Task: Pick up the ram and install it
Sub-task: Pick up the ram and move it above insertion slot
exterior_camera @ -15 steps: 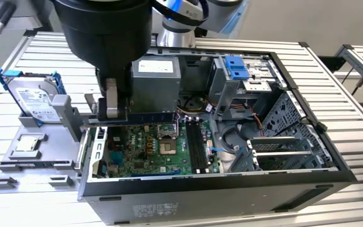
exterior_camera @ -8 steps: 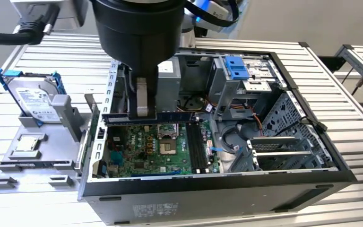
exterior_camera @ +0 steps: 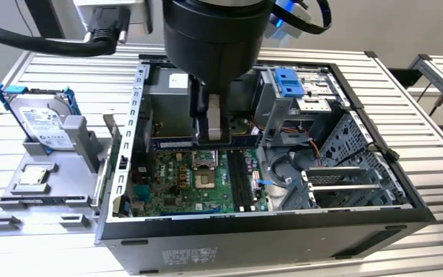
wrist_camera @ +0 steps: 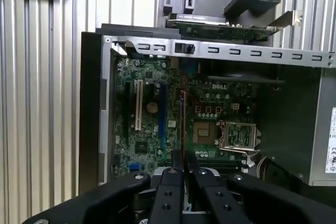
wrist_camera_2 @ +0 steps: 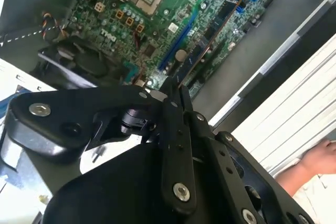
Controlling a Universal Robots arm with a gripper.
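**Ram (exterior_camera: 177,142) pinched in the gripper (exterior_camera: 212,137) over the motherboard (exterior_camera: 177,190)**

Holds the ram level and on its long edge, inside the walls of the open computer case (exterior_camera: 375,213); grips it near the middle, with the fingers (exterior_camera: 215,118) pressed onto its two flat faces and both ends reaching out past them. Hangs over the far part of the green motherboard, beyond the bare processor socket (exterior_camera: 206,174); lies crosswise to the black memory slots (exterior_camera: 241,173), so not seated in any of them; cannot tell from the exterior view whether clear of the board or touching it.

Looks straight along the stick in the first wrist view; shows the ram (wrist_camera: 182,114) as a thin dark line running away from the gripper (wrist_camera: 182,167), clamped between two black fingers (wrist_camera: 172,182), with a white expansion slot (wrist_camera: 138,106) to one side of it and the socket (wrist_camera: 237,134) to the other.

On the exterior view's left, just beside the case, finds a grey fixture (exterior_camera: 52,214) on the slatted metal table (exterior_camera: 391,86); carries a silver hard drive (exterior_camera: 41,118) with blue brackets, leaning upright, and nearer the camera a small square processor chip (exterior_camera: 35,176) lying flat.

In the second wrist view, catches a person's hand (wrist_camera_2: 321,157) beyond the case's outer wall.
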